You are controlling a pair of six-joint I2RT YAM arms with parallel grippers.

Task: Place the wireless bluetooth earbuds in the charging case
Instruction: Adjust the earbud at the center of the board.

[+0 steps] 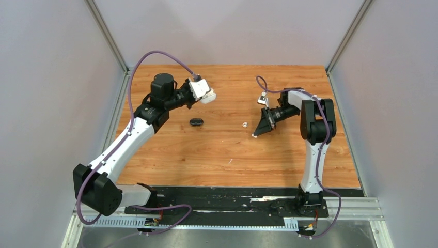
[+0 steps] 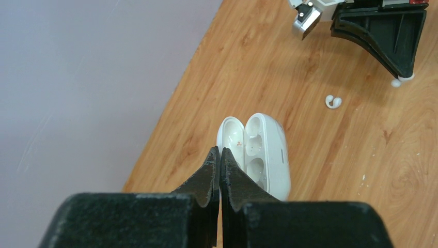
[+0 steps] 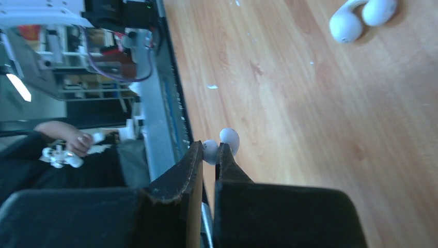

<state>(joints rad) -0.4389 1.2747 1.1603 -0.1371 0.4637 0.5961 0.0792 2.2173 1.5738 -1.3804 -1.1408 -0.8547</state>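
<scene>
Wood-grain table, grey walls.
Top view: black case and loose white earbud lay between the arms.
Left wrist: left gripper was clamped tight on the lid edge of the open charging case.
Right wrist: right gripper pinched a second white earbud at its fingertips.

White arm links, black joints — purple cables looped alongside; black wedge-shaped jaws.
</scene>
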